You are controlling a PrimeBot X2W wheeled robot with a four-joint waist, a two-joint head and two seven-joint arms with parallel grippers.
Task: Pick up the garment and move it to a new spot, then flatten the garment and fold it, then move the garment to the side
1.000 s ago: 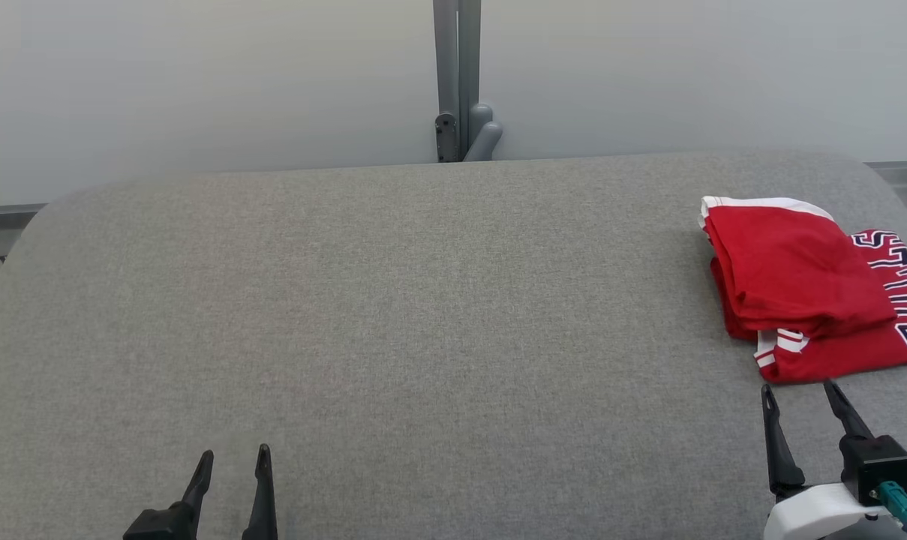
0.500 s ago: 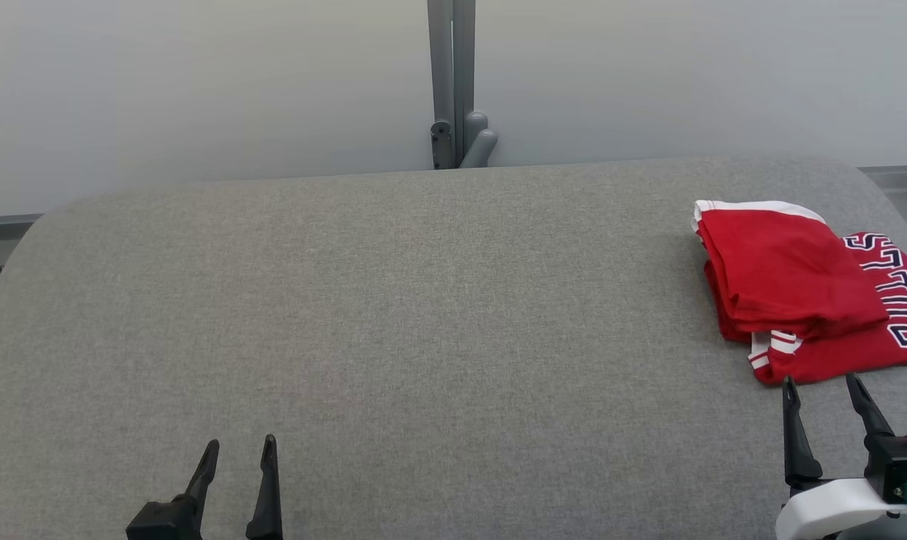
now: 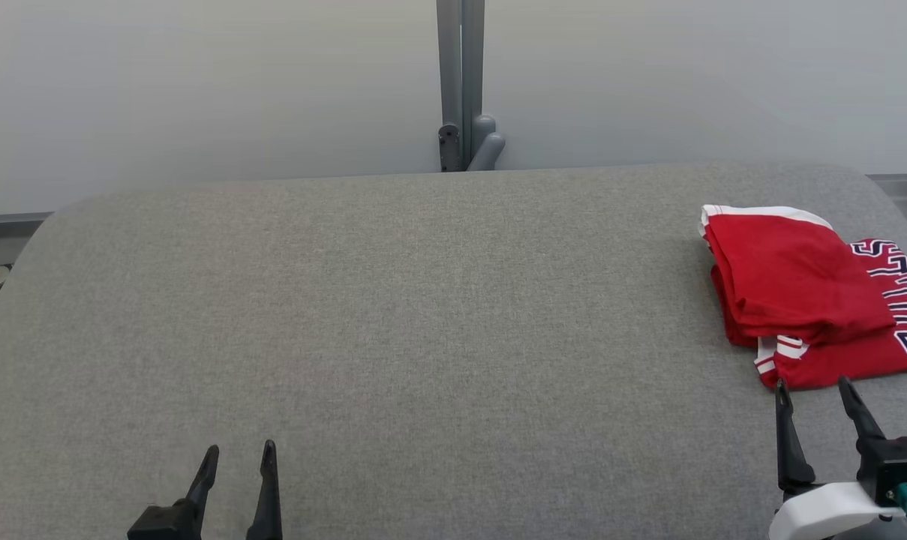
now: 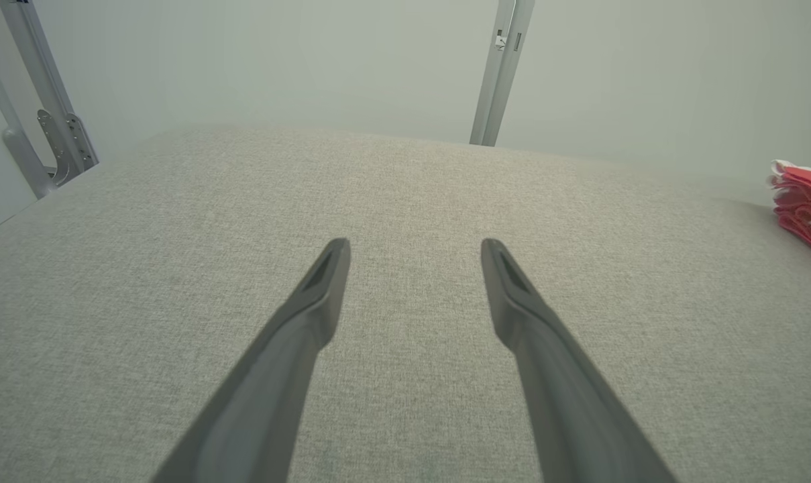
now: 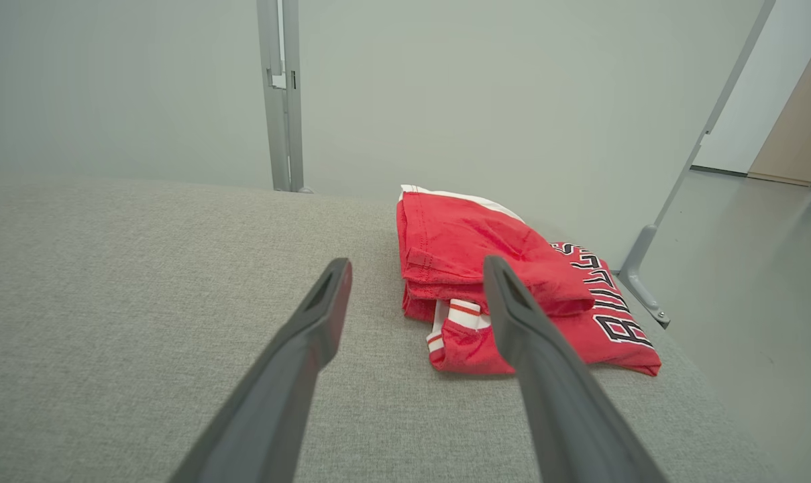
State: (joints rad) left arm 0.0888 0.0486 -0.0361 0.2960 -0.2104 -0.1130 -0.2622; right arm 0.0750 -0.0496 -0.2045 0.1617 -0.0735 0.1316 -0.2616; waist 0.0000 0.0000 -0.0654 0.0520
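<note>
Broadly, a grey fabric-covered surface (image 3: 393, 300) with rounded corners spreads beneath pale wall panels (image 3: 198, 90), with a grey metal post (image 3: 461, 75) rising behind its far edge. Folded by the right edge lies the red jersey (image 3: 798, 285), with white trim and dark lettering. Just short of its near side the right pincer (image 3: 812, 382) hovers, jaws apart and empty. The left pincer (image 3: 241, 448), likewise spread, hangs over the near-left part.

We look across a broad table (image 3: 393, 300) covered in grey woven fabric, its far corners rounded. A folded red garment (image 3: 791, 277) with white trim and dark, white-edged lettering lies flat on it near our right-hand edge, toward the far side, layers stacked unevenly.
</note>
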